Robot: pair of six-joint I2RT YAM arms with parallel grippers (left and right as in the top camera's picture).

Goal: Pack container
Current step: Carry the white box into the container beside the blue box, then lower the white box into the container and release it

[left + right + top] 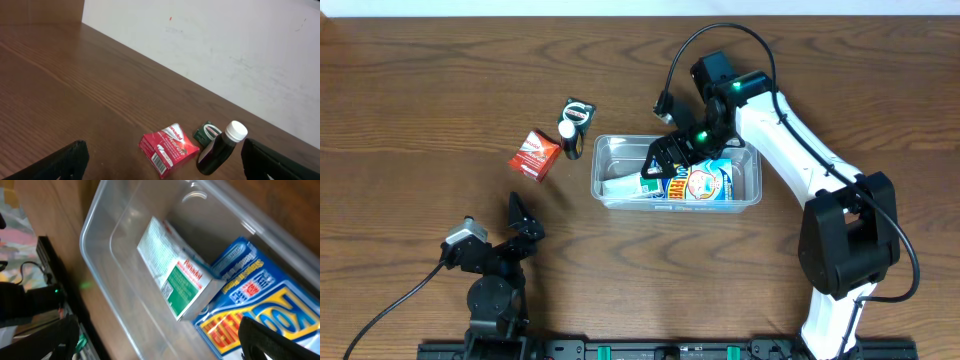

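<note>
The clear plastic container (pixel 603 168) sits right of the table's centre; its rim shows in the right wrist view (pixel 92 220). Inside lie a white-and-green box (pixel 622 185) (pixel 175 275) and a blue-and-yellow box. My right gripper (pixel 662 160) (pixel 160 340) hovers open and empty over the container. Left of the container lie a red box (pixel 534 154) (pixel 167 146), a dark bottle with a white cap (pixel 568 138) (pixel 220 149) and a small green packet (pixel 579 111) (pixel 208 132). My left gripper (pixel 525 222) (pixel 162 170) is open and empty, near the front, facing them.
The wooden table (pixel 420 100) runs to a white wall at the back (pixel 225 45). A black rail (pixel 670 350) lies along the front edge. The right arm (pixel 800 150) reaches over the table's right side.
</note>
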